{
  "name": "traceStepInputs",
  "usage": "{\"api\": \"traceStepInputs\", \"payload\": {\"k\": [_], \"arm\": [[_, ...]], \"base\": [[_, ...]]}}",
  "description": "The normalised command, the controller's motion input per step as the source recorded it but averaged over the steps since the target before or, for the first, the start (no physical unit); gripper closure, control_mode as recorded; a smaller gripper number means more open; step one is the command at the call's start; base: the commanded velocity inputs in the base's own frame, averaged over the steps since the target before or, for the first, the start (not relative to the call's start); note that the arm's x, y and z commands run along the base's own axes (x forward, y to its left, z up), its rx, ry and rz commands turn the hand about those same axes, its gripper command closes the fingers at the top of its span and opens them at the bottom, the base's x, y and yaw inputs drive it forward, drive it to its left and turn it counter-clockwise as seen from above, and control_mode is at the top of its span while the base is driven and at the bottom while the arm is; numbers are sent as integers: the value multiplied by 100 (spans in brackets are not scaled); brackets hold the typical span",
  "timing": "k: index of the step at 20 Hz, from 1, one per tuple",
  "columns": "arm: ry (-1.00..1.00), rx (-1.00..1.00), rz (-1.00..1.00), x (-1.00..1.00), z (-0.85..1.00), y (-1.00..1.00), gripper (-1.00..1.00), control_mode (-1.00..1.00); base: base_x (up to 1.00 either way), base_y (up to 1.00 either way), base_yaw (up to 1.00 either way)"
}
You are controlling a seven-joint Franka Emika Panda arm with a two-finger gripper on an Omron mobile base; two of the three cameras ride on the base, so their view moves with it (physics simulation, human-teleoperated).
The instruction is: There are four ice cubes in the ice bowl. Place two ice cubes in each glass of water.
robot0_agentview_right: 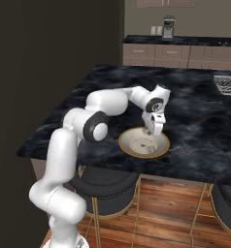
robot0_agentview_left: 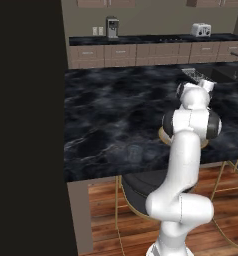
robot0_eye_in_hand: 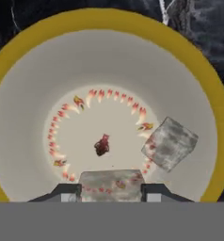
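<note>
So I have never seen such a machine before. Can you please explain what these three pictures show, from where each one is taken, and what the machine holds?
It is a white robot arm in a computer-drawn kitchen. Two pictures come from cameras on its base, behind it to the left and to the right. The third comes from a camera on its hand, looking straight down.

On the dark marble counter lies a wide shallow bowl with a tan-gold rim and cream inside, painted with a small red pattern. In the hand picture, the claw has its two dark tips on either side of one pale greyish see-through ice cube, so it seems closed on it. A second ice cube lies loose beside it in the bowl.
</note>
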Motion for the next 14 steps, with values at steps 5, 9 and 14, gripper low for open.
{"api": "traceStepInputs", "payload": {"k": [5, 9, 14], "arm": [[0, -3, 17, -74, 56, 99, 100, -100], [-6, -3, 7, -51, 10, 26, 100, -100], [0, 0, 0, 0, 0, 0, 100, -100]], "base": [[0, 0, 0], [0, 0, 0], [0, 0, 0]]}}
